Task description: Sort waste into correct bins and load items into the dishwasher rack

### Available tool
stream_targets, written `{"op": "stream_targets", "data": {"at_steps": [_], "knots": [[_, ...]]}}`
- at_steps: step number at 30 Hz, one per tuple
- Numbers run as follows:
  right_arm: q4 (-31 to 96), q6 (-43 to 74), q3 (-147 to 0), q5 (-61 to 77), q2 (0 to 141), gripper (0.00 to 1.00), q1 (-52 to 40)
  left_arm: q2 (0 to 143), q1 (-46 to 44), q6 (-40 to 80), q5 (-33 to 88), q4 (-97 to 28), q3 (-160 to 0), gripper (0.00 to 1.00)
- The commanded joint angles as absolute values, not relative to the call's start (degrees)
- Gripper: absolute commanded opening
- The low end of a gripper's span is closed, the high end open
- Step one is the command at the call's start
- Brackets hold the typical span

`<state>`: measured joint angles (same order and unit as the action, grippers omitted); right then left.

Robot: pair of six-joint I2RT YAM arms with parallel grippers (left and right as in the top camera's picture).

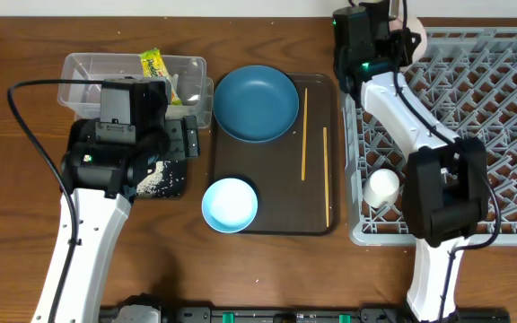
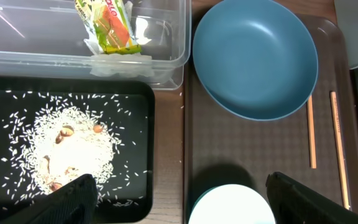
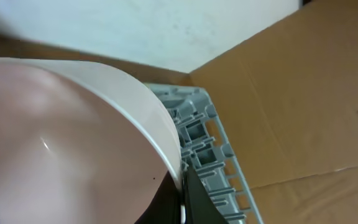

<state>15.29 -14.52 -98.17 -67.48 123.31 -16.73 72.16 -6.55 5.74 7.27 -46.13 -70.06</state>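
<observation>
— Where is the white bowl (image 3: 61,137)?
— At the far left corner of the dishwasher rack (image 1: 474,108), tipped up on edge. The right tool (image 3: 183,200) is clenched on its thin rim. The bowl's wall is smooth and glossy, with the rack's grey plastic lattice just behind it.
— And the left tool (image 2: 182,180)?
— Released, jaws spread wide and grasping nothing. It hangs over the seam between the black tray (image 2: 151,149) and the brown serving tray (image 2: 253,155).
— Which way do the chopsticks point?
— Both run near to far, parallel, on the right side of the brown tray. The far chopstick (image 1: 304,135) lies just left of the near chopstick (image 1: 326,176). They are thin, straight, pale wood.
— The dishes?
— The dark blue plate (image 1: 256,103) is round and matte and sits at the tray's far end. The light blue bowl (image 1: 230,205) is at its near left corner, hanging over the edge. The pale cup (image 1: 383,187) sits among the pegs in the rack's near left part.
— The waste?
— The yellow-green wrapper (image 2: 107,25) lies in the clear tub (image 2: 42,62), its long axis roughly near to far and slightly skewed. It rests on crumpled white tissue (image 2: 122,60). The loose rice (image 2: 73,149) is heaped in the black tray, with grains scattered around it.
</observation>
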Motion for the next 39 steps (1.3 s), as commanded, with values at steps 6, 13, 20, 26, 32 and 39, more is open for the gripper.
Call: {"op": "stream_targets", "data": {"at_steps": [6, 13, 20, 26, 32, 39], "knots": [[26.39, -15.14, -98.3, -59.09, 123.66, 0.01, -19.31, 72.23, -6.57, 5.34, 6.57, -46.24, -71.11, 0.89], [30.68, -12.69, -98.3, -59.11, 123.66, 0.53, -21.82, 72.23, -6.57, 5.34, 6.57, -46.24, -71.11, 0.89], [30.61, -9.8, -98.37, -59.68, 121.99, 0.95, -23.57, 72.23, -6.57, 5.34, 6.57, -46.24, -71.11, 0.9], [33.39, -7.29, -98.39, -52.42, 116.4, 0.96, -23.99, 72.23, -6.57, 5.34, 6.57, -46.24, -71.11, 0.9], [46.0, 0.47, -98.39, -18.81, 109.45, 0.95, -24.25, 72.25, -6.57, 5.34, 6.57, -46.24, -71.11, 0.9], [52.1, 14.02, -96.03, 18.15, 109.58, 0.77, -26.44, 72.25, -6.57, 5.37, 6.57, -46.24, -71.11, 0.9]]}}
